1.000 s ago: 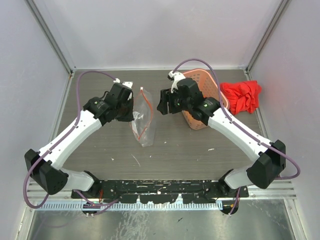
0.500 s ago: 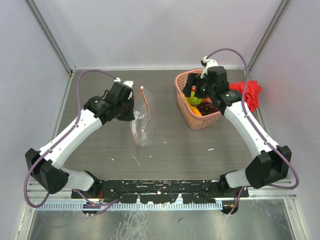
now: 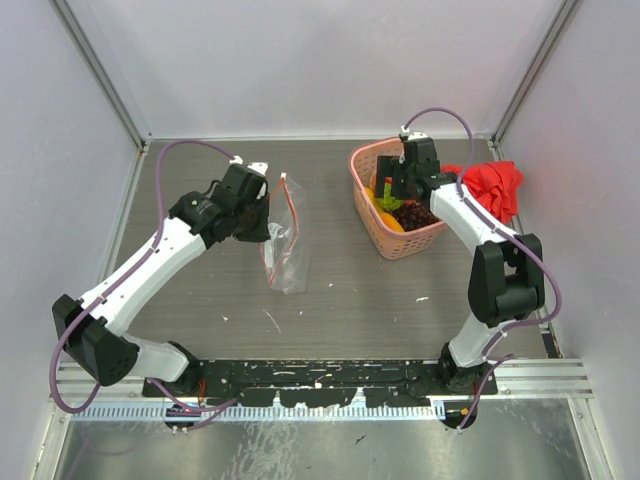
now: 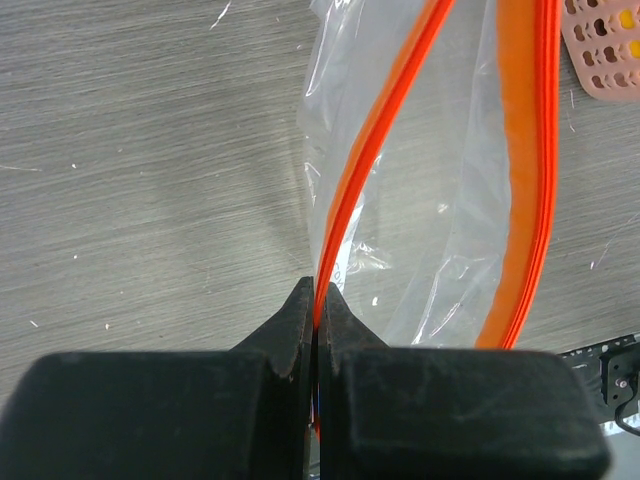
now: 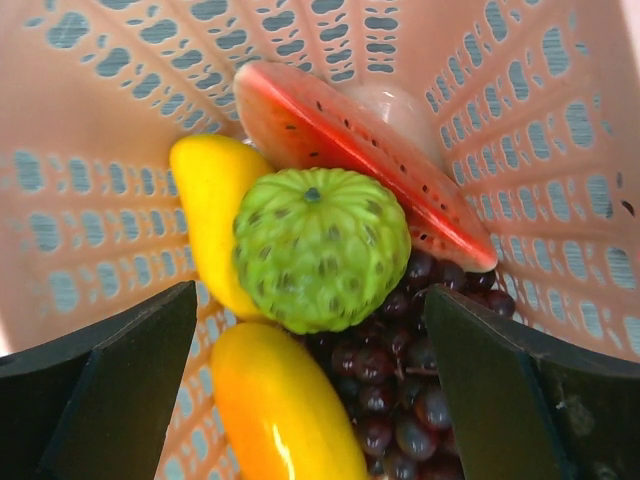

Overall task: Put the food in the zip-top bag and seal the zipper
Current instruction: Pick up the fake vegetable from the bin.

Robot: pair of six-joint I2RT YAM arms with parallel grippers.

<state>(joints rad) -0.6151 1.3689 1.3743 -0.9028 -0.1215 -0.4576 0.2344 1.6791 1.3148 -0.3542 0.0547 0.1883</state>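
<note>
Since nothing's in the zip-top bag yet, basically everything's left: from above it sits mid-table, basket near the far right corner. Left wrist: left gripper pinching the zipper, mouth unsealed. Right wrist: right gripper spread wide over the food.

I note a grey wood-grain tabletop, flecked with small white marks. Pale, plain panels enclose it at the back and on both sides, joined by slanting aluminium struts. Along the near edge I see a black mounting plate on a ribbed metal rail, then scuffed sheet metal. Lighting is even, with soft shadows.
</note>
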